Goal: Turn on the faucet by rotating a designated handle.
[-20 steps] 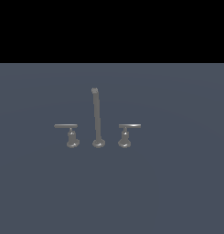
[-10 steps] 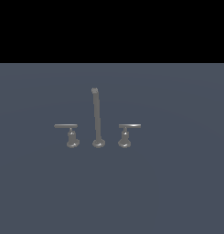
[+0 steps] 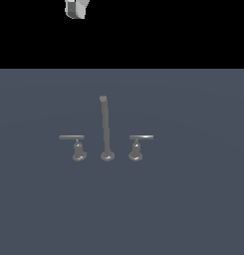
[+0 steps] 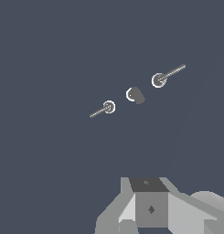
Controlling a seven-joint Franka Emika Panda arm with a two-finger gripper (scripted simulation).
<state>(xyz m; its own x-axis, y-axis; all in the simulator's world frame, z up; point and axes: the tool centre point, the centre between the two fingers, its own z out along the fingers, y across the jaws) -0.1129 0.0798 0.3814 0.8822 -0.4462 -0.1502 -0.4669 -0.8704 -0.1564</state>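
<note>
Across the flat slate-grey desk (image 3: 193,209) I see nothing but the faucet (image 3: 106,130), which sits near the middle of the exterior view. Its tall thin spout (image 3: 104,124) rises from a round base and leans slightly. At 9 o'clock from the spout base stands the designated handle (image 3: 76,147), its flat bar jutting toward the exterior view's left; at 3 o'clock stands the twin handle (image 3: 137,146), bar pointing to the exterior view's right. High above, at about 11 o'clock from the spout, only a pale corner of my gripper (image 3: 76,8) shows, well apart from the faucet and touching nothing; I cannot tell how wide it stands
</note>
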